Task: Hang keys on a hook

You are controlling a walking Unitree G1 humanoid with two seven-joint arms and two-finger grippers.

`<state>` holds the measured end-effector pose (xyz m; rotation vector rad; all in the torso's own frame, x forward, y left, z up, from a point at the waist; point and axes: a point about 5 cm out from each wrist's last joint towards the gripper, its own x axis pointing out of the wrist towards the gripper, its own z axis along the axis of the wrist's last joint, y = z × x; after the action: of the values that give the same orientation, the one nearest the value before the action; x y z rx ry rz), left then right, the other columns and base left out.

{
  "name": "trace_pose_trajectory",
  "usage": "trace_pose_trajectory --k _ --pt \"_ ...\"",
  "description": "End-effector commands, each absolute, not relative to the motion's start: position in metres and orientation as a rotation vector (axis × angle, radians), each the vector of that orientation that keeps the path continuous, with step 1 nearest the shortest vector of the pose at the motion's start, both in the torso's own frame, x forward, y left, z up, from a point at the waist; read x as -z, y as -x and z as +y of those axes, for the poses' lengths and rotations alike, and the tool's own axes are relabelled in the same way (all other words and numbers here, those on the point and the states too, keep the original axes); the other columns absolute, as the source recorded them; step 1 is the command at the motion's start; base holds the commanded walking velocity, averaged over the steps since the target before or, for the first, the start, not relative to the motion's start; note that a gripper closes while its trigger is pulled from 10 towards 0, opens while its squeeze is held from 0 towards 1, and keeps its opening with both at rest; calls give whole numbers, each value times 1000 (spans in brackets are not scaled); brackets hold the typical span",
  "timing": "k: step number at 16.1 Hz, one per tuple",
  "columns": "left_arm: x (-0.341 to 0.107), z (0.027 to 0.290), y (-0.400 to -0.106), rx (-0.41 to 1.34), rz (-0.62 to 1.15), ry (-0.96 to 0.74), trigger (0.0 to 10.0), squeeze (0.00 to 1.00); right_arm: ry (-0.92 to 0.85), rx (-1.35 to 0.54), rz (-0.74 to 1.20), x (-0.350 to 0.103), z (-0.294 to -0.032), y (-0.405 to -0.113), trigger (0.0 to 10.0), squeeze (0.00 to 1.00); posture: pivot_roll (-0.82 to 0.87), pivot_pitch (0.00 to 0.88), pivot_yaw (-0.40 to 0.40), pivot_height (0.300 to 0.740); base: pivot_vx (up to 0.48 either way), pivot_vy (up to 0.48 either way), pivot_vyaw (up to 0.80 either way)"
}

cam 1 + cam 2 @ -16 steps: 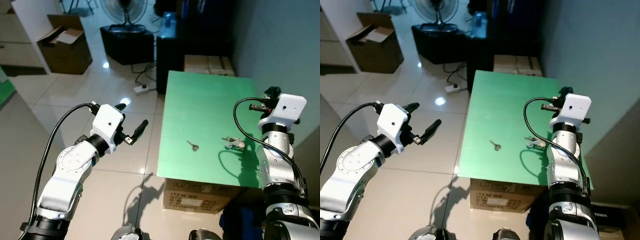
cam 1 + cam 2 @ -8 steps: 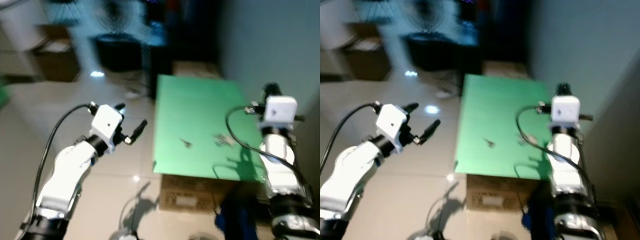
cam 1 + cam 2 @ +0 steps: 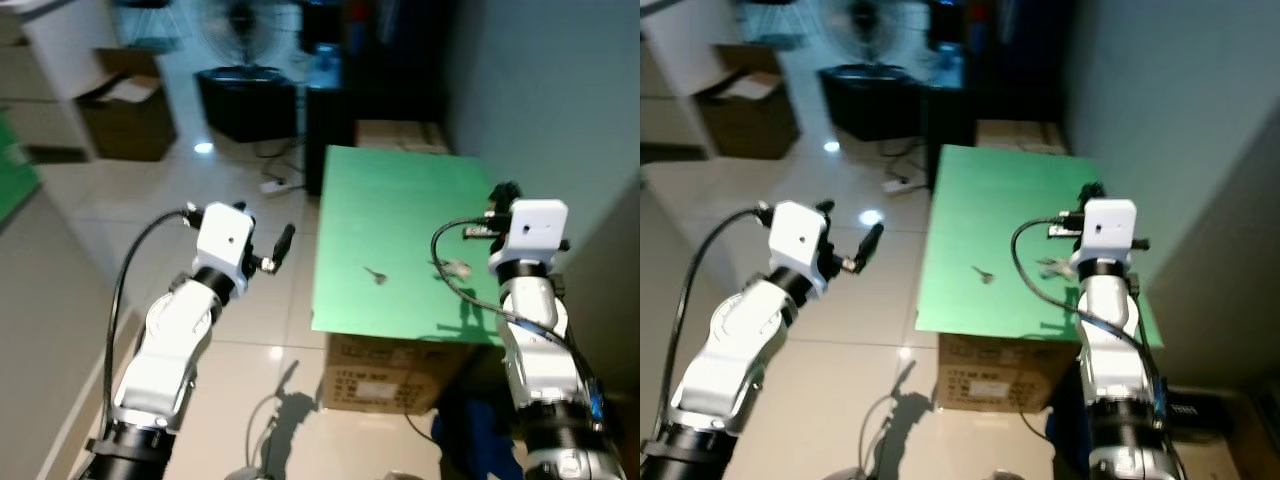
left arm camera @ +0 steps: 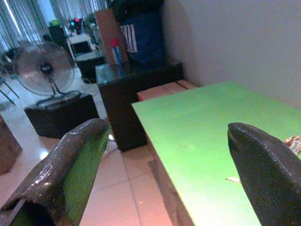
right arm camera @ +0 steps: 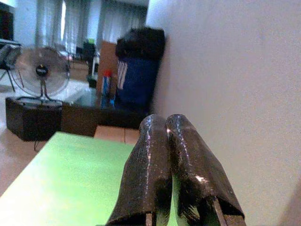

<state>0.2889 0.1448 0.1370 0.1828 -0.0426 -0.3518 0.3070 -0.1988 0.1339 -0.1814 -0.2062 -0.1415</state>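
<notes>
Against the frame a second ago the whole scene is shifted and seen from farther back, so the camera has moved; the key and the bunch lie on the tabletop as before. Right gripper (image 5: pixel 171 123): fingers pressed together, nothing between them, raised over the right side of the green tabletop (image 3: pixel 400 200), close to the grey wall (image 3: pixel 540 90). Left gripper (image 3: pixel 272 247): fingers spread wide, held over the tiled floor (image 3: pixel 120 210) just left of the table edge, aimed toward the table. A single key (image 3: pixel 376 275) is seen lying flat mid-table. A key bunch (image 3: pixel 456 268) lies to its right, partly covered by the right arm's black cable (image 3: pixel 445 262); details are too small to resolve. A cardboard box (image 3: pixel 385 375) is seen under the table, a standing fan (image 4: pixel 45 70) and a dark cabinet (image 4: pixel 136 84) beyond.
</notes>
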Motion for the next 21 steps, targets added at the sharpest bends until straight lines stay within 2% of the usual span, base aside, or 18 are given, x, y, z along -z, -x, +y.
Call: trace_pose_trajectory --k 1,4,6,9,14,21 --pt "-137 154 -288 280 -52 -140 10000 0 165 128 -177 -132 -198 -304 10000 0 -54 0 -17 740 0 0 0" --pt "-138 156 -290 240 -68 -162 10000 0 138 90 -97 -122 -195 -301 10000 0 -50 0 -31 740 0 0 0" --pt "-138 153 -290 277 -83 -194 10000 0 143 9 -11 -109 -186 -299 10000 0 -49 0 -27 740 0 0 0" --pt "-138 150 -290 301 -84 -191 10000 0 109 -36 19 -101 -179 -292 10000 0 -49 0 -25 740 0 0 0" --pt "-133 148 -290 346 -75 -225 10000 0 56 -76 117 -83 -171 -280 10000 0 -56 0 -17 740 310 0 -464" --pt "-133 149 -290 365 -72 -233 10000 0 98 -185 180 -74 -162 -275 10000 0 -53 0 -9 740 331 0 0"
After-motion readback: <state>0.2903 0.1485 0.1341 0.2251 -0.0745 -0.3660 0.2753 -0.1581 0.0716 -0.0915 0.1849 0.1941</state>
